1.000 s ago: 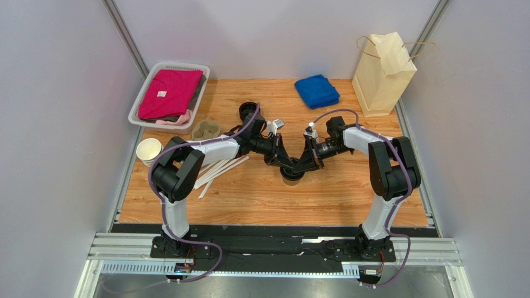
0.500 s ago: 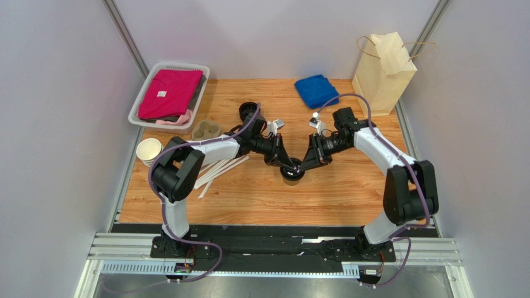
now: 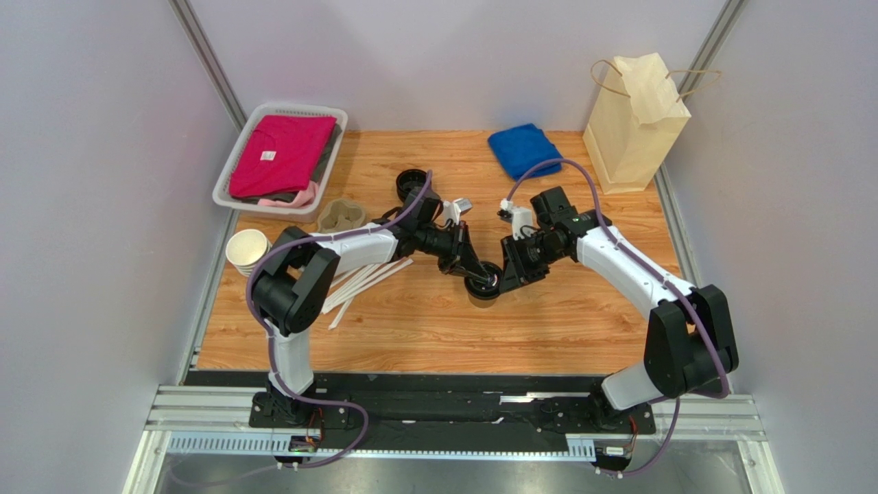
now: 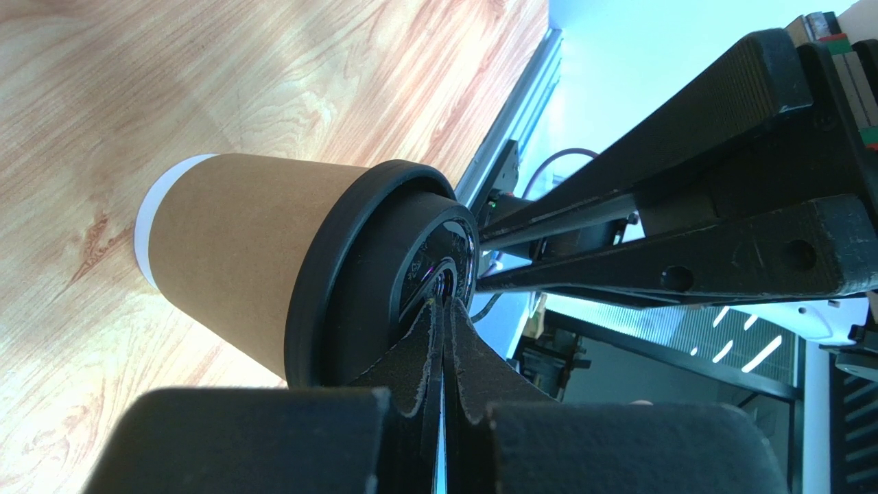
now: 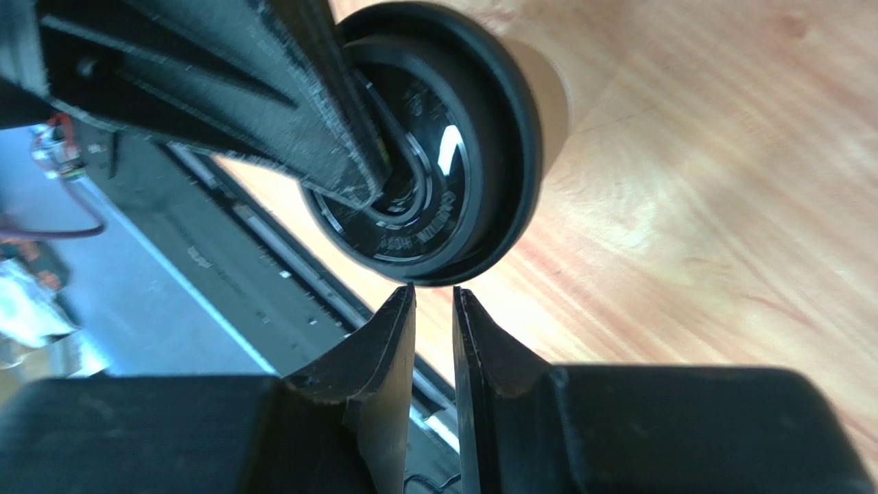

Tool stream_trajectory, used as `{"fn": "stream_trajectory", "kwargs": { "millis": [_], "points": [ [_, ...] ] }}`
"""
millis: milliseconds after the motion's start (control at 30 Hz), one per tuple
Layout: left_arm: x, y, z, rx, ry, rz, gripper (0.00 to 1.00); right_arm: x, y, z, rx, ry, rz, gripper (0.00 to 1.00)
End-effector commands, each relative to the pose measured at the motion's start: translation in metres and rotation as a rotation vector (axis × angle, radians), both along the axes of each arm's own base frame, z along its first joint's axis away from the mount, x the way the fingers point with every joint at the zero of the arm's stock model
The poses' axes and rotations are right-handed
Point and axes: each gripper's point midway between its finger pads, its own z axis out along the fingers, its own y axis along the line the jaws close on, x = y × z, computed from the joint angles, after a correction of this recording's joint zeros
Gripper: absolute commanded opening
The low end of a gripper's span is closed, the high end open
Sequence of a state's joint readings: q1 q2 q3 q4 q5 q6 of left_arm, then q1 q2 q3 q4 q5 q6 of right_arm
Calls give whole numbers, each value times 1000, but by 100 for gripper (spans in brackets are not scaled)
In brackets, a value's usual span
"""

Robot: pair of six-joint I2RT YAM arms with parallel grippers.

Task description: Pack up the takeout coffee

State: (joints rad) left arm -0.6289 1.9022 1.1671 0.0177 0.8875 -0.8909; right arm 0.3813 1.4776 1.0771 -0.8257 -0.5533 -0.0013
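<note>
The takeout coffee (image 3: 482, 287), a tan kraft cup (image 4: 237, 262) with a black lid (image 4: 356, 278), stands upright mid-table. My left gripper (image 3: 476, 274) is shut, and its joined fingertips (image 4: 445, 304) press on the centre of the lid's top. My right gripper (image 3: 502, 276) is shut to a narrow slit with nothing in it. Its tips (image 5: 433, 291) sit right at the lid's rim (image 5: 443, 154) on the right side. The left fingers (image 5: 258, 82) cross the lid in the right wrist view.
A tan paper bag (image 3: 634, 124) stands at the back right, next to a folded blue cloth (image 3: 526, 150). A white basket of clothes (image 3: 280, 154) is back left. Loose black lids (image 3: 412, 183), a pulp carrier (image 3: 340, 216), lidless cups (image 3: 247, 250) and white sticks (image 3: 361, 283) lie left.
The right arm has swung its elbow out to the right, and its gripper has drawn back from over the lid to the rim. The left arm and the cup have stayed put.
</note>
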Motion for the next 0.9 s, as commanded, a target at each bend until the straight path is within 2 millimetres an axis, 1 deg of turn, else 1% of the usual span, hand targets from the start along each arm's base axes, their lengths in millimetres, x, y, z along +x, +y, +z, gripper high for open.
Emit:
{"fn": "stream_trajectory", "kwargs": {
  "millis": [0, 100, 167, 300, 400, 633, 767, 867],
  "points": [
    [5, 5, -35, 109, -13, 38, 0, 18, 2, 5, -49, -141, -1, 24],
    [6, 5, -35, 109, -13, 39, 0, 19, 4, 2, -73, -159, 5, 24],
    [5, 4, -36, 110, -12, 36, 0, 18, 4, -4, -94, -158, 5, 24],
    [4, 6, -38, 116, -12, 36, 0, 16, 5, -15, -105, -116, -26, 25],
    [4, 6, -41, 125, -8, 37, 0, 14, 3, -26, -119, -90, -35, 25],
    [2, 10, -53, 162, 8, 39, 0, 9, -2, -60, -172, -16, -51, 24],
    [1, 13, -58, 175, 19, 41, 0, 9, -1, -67, -176, 6, -53, 24],
    [2, 14, -59, 174, 18, 39, 0, 9, 2, -64, -163, 10, -49, 23]
  ]
}}
